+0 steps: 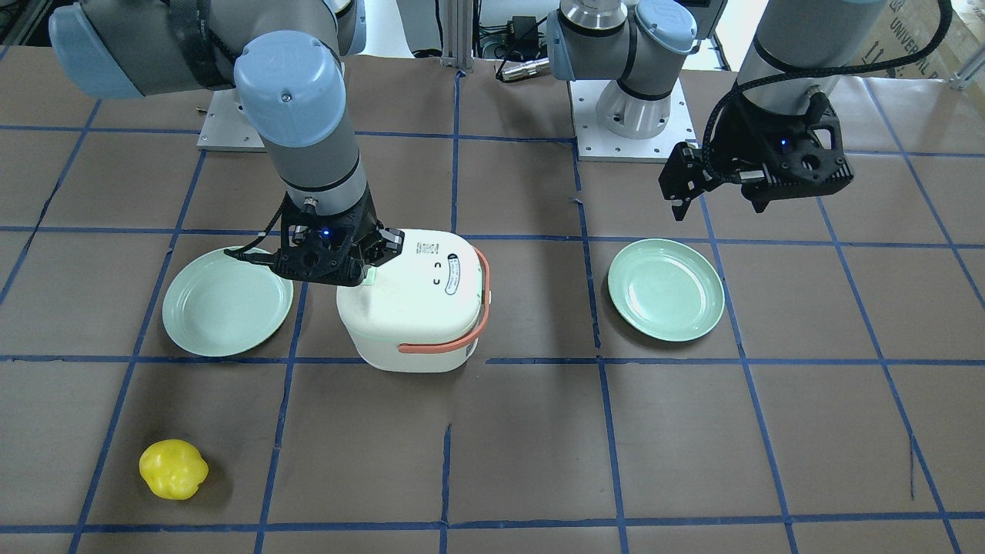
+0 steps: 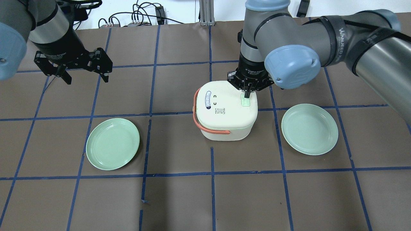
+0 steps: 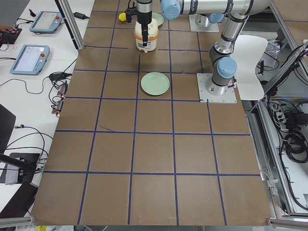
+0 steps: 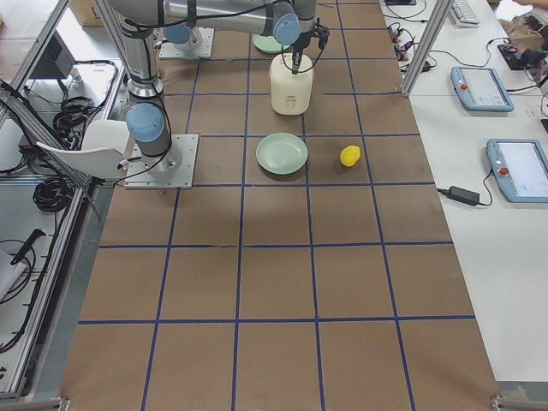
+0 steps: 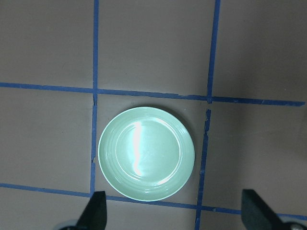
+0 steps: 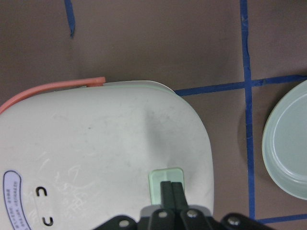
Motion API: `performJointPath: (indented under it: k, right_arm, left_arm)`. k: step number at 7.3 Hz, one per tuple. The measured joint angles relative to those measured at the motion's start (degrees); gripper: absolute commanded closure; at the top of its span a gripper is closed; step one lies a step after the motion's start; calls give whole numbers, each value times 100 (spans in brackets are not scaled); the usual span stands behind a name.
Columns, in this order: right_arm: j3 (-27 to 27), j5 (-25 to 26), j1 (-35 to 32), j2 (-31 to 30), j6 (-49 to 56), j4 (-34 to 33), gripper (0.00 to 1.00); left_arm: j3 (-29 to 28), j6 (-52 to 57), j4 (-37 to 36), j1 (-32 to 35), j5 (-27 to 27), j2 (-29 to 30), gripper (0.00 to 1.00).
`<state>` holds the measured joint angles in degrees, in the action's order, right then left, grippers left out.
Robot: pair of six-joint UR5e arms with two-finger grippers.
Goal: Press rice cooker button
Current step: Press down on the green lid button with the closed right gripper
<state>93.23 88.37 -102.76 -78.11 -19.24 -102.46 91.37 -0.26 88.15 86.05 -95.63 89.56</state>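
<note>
A white rice cooker [image 2: 224, 118] with an orange handle stands mid-table; it also shows in the front view [image 1: 415, 308]. Its lid has a pale green button [image 2: 245, 102] near the edge on the robot's right, seen close in the right wrist view [image 6: 158, 184]. My right gripper [image 2: 246, 94] is shut and points straight down, with its closed fingertips [image 6: 172, 191] resting on the button. My left gripper [image 2: 85, 75] is open and empty, hovering well to the left of the cooker; in the left wrist view [image 5: 177, 213] it is above a green plate.
A green plate [image 2: 113, 143] lies left of the cooker and another green plate [image 2: 309, 129] lies right of it. A yellow toy pepper [image 1: 173, 468] sits near the operators' edge. Blue tape lines grid the brown table.
</note>
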Motion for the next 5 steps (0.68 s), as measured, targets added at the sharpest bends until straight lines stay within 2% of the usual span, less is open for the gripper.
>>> performJointPath:
  k: [5]
  right_arm:
    - [53, 40, 0, 64, 61, -72, 93]
  left_arm:
    - [4, 0, 0, 2, 0, 0, 0]
